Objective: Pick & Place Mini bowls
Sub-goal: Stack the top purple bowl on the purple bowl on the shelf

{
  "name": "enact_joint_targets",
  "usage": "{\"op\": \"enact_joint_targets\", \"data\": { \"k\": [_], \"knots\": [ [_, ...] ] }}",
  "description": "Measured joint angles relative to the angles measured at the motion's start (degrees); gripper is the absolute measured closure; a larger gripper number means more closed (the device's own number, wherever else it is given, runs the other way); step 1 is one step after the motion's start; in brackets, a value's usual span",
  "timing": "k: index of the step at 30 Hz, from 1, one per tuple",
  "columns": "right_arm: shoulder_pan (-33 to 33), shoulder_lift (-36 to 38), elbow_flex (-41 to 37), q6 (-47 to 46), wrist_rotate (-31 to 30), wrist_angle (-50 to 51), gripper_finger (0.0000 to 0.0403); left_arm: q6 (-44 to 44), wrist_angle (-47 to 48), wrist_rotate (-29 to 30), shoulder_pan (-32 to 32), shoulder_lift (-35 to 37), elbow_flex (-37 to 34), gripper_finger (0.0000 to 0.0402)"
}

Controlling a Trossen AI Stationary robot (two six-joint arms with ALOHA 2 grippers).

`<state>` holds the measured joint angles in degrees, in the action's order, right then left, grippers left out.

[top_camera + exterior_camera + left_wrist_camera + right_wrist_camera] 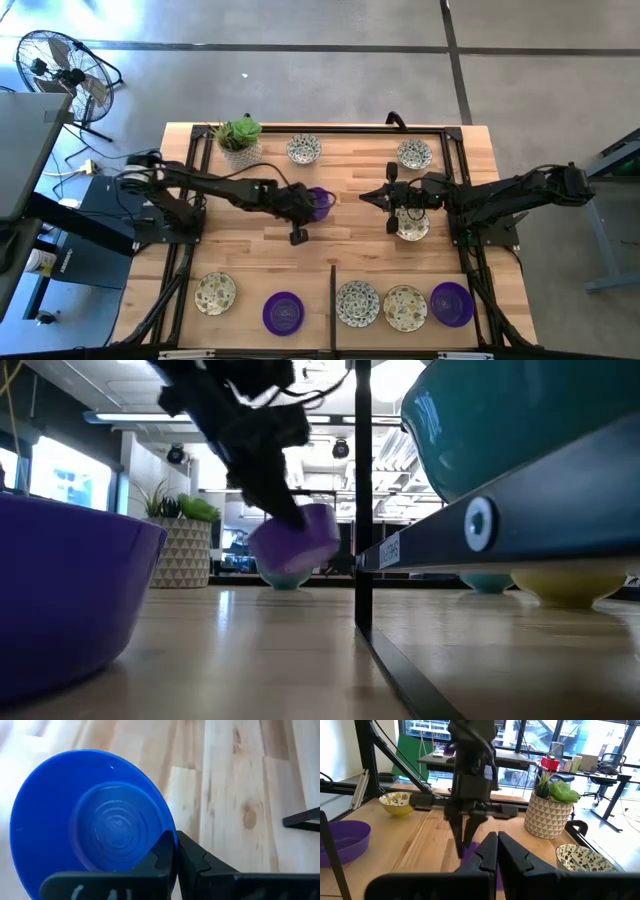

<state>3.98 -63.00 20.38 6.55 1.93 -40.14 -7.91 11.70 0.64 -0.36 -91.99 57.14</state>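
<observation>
One purple bowl clamped, tilted, in left hand | right hand closed, empty

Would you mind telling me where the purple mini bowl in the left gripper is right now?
In the high view, the purple mini bowl is held in the left gripper near the table's middle, raised off the wood in the low view, between the potted plant and the idle right gripper.

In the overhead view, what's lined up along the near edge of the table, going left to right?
Speckled bowl → purple bowl → black divider bar → speckled bowl → speckled bowl → purple bowl.
</observation>
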Motion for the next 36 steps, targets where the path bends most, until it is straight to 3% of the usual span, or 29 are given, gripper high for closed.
{"op": "enact_joint_targets", "data": {
  "k": [13,18,27,32,36],
  "knots": [
    [-0.01,-0.07,0.00,0.11,0.00,0.50,0.0403,2.02,-4.24,-5.83,-0.02,-11.53,10.43,0.0393],
    [-0.01,-0.06,0.02,0.07,0.00,0.69,0.0403,1.69,-3.43,-9.23,0.00,-11.99,11.71,0.0356],
    [0.01,-0.04,0.02,-0.04,0.00,0.88,0.0403,4.11,5.49,-6.99,-0.01,-11.14,17.48,0.0289],
    [-0.01,-0.04,0.02,-0.13,0.00,1.33,0.0403,6.69,8.19,-5.95,-0.02,-10.02,17.71,0.0296],
    [-0.01,-0.07,0.02,-1.29,-0.02,2.57,0.0403,6.51,4.14,-3.63,-0.02,-7.76,13.89,0.0331]
  ]
}}
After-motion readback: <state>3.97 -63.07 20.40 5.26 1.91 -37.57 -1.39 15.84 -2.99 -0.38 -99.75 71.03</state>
